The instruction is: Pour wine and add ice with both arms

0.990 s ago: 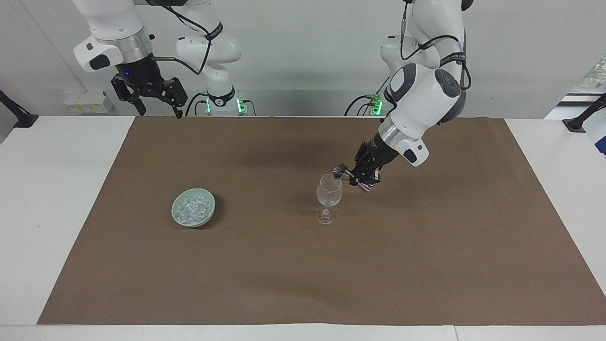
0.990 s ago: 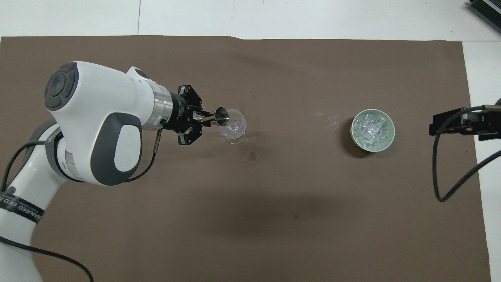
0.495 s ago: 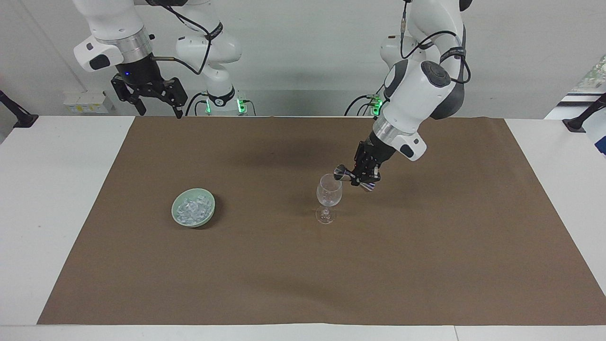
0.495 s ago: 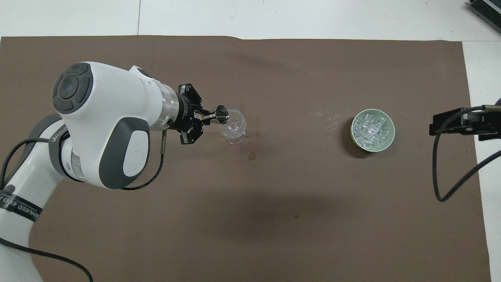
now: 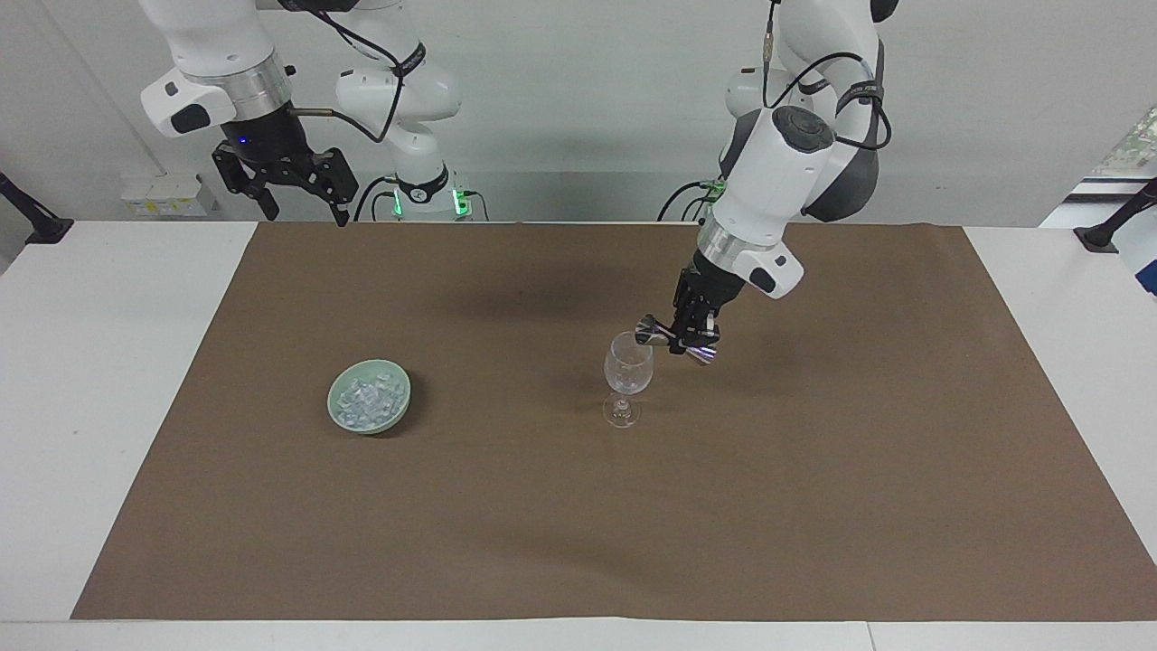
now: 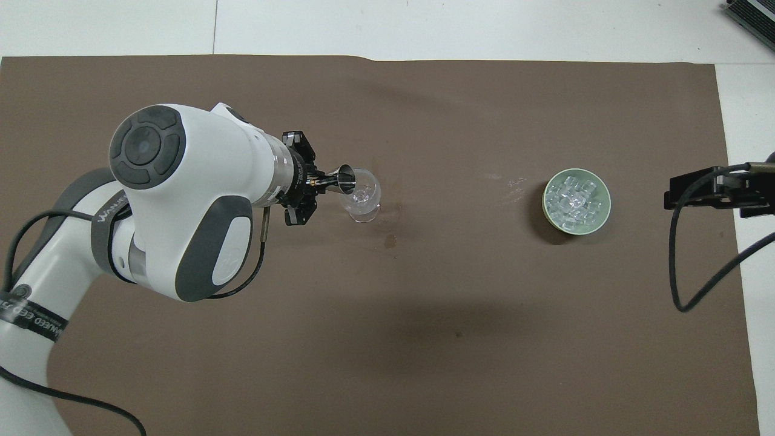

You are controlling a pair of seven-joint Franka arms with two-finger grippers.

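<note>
So the ice [image 5: 369,398] is piled up in a pale green bowl [image 5: 336,404], small clear chunks filling most of it. The bowl is set on the brown mat [image 5: 578,506] toward the right arm's end of the table, well in from every edge of the mat and about midway between the edge nearest the robots and the one farthest from them. In the overhead view the cubes [image 6: 574,200] can be seen heaped inside the green rim [image 6: 547,211], nothing touching them.

Well apart from the bowl, closer to the middle of the mat, a clear wine glass [image 5: 627,371] is stood upright on its foot. From above its bowl [image 6: 363,197] looks see-through; whether there's liquid in it can't be made out.

A little steel jigger [image 5: 671,336], the double-cone kind, is clamped across its waist by the left gripper [image 5: 689,336]. It's tipped over on its side, with one mouth [image 6: 346,179] held right over the rim of the glass. The left arm [image 6: 181,194] is reached out from its own end of the table, wrist angled down toward the glass.

A few small dark spots [image 6: 391,242] can be spotted on the mat just beside the glass, on the side nearer the robots.

The right gripper [image 5: 298,192] is parked up high over the middle of the mat's edge at the right arm's end, fingers spread wide with nothing between them. That arm is just left waiting.

The mat is laid over a white table [image 5: 108,380], with bare white showing past both ends.
</note>
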